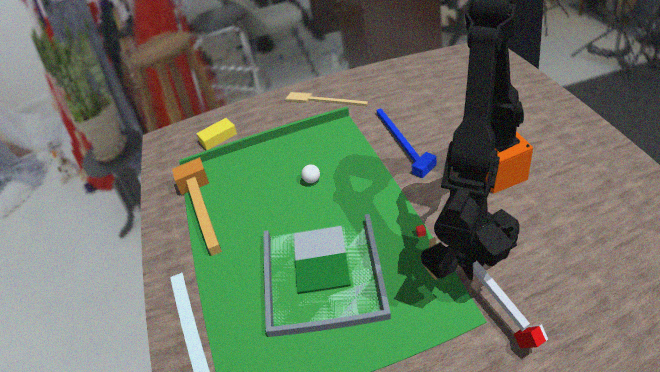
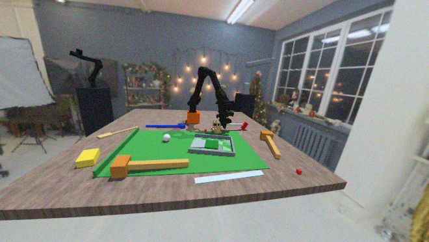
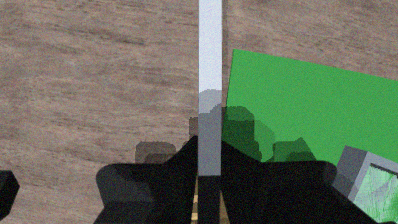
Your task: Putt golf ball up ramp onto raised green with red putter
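Note:
The red putter, with its red head (image 1: pixel 533 336) (image 2: pixel 244 125), pale shaft (image 1: pixel 505 300) (image 2: pixel 234 124) (image 3: pixel 210 55) and black grip, lies across a small wooden rack (image 2: pixel 216 127) beside the mat. My gripper (image 1: pixel 465 268) (image 2: pixel 224 125) (image 3: pixel 204 140) is shut on the black grip, low over the rack; its fingers touch both sides. The arm hides most of the rack in the top view. The white golf ball (image 1: pixel 310 174) (image 2: pixel 166 138) rests on the green mat (image 1: pixel 240 200) (image 2: pixel 146 146) (image 3: pixel 300 100). The grey ramp (image 1: pixel 320 242) (image 2: pixel 197 144) leads to the raised green (image 1: pixel 322 273) (image 2: pixel 212 144), inside a grey border (image 1: pixel 268 285) (image 2: pixel 211 153).
A small red cube (image 1: pixel 421 230) (image 2: pixel 205 130) is near the rack. A blue mallet (image 1: pixel 397 135) (image 2: pixel 166 126) lies near the arm's base. An orange mallet (image 1: pixel 202 215) (image 2: pixel 156 164), yellow block (image 1: pixel 216 133) (image 2: pixel 88 158), pale strip (image 1: pixel 187 320) (image 2: pixel 229 177) and wooden paddle (image 1: pixel 299 97) (image 2: pixel 105 134) lie around the mat.

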